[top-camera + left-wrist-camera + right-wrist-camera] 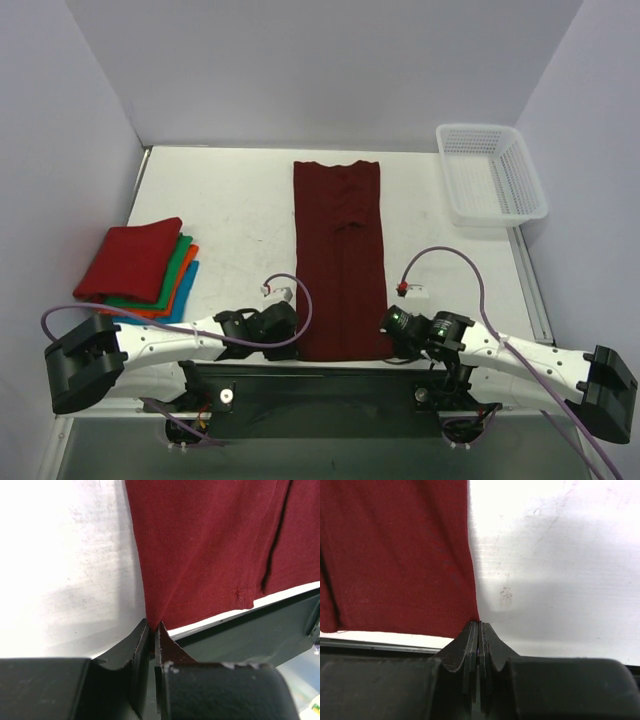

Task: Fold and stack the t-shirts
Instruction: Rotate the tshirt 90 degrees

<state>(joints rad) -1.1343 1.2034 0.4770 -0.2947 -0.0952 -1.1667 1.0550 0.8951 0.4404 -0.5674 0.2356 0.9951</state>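
A dark maroon t-shirt (338, 255), folded into a long narrow strip, lies flat on the white table, running from the far middle to the near edge. My left gripper (290, 325) is shut on its near left hem corner; the wrist view shows maroon cloth (210, 555) pinched between the jaws of the left gripper (152, 626). My right gripper (388, 322) is shut on the near right hem corner; in its wrist view the cloth (395, 555) meets the closed tips of the right gripper (479, 625). A stack of folded shirts (132, 262) lies at the left, red on top, with green, orange and blue below.
A white plastic mesh basket (490, 172) stands at the far right corner. White walls enclose the table on the left, back and right. A dark strip (250, 630) runs along the table's near edge under the shirt's hem. Cables loop over both arms.
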